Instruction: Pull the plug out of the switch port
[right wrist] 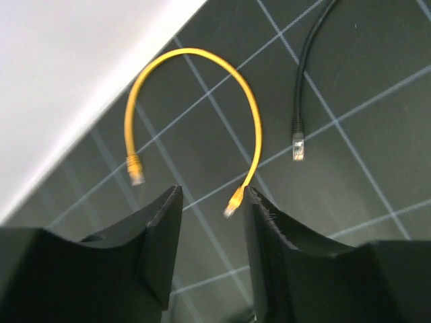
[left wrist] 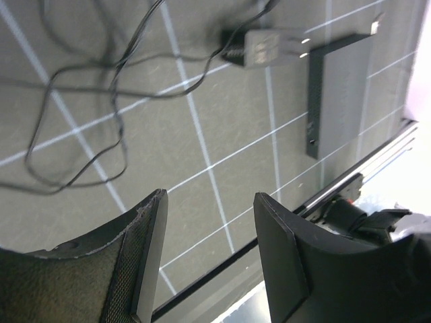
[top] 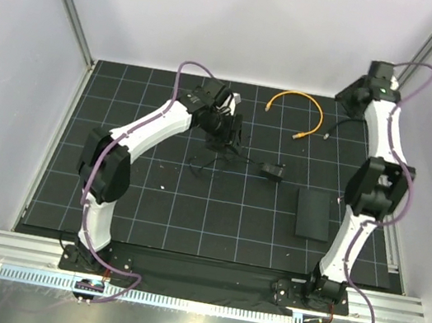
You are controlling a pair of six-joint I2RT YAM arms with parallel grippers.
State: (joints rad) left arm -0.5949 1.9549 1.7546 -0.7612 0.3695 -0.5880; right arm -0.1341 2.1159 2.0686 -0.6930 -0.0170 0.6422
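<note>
The small flat black rectangular switch box (top: 313, 214) lies flat on the gridded desk (top: 159, 202). Beyond the box and well apart from it, a short yellow cable (top: 298, 101) curls in an arch, its end plug (right wrist: 232, 204) lying free.

I have the flat box (top: 313, 214) lying on the counter (top: 149, 208) at front right, just left of the right arm. The adapter (top: 273, 171) lies behind and to the left of it, near but apart. Its thin wire (top: 209, 164) trails left into a loose tangle below my left gripper (left wrist: 210, 198) at mid-counter. At rear right, well apart from the box, the short cable (right wrist: 190, 51) lies in an arch with both ends on the counter. A second cable's end (right wrist: 297, 147) lies just right of it, not touching. My right gripper (right wrist: 213, 195) hangs behind and to the right of the arch's right end.
</note>
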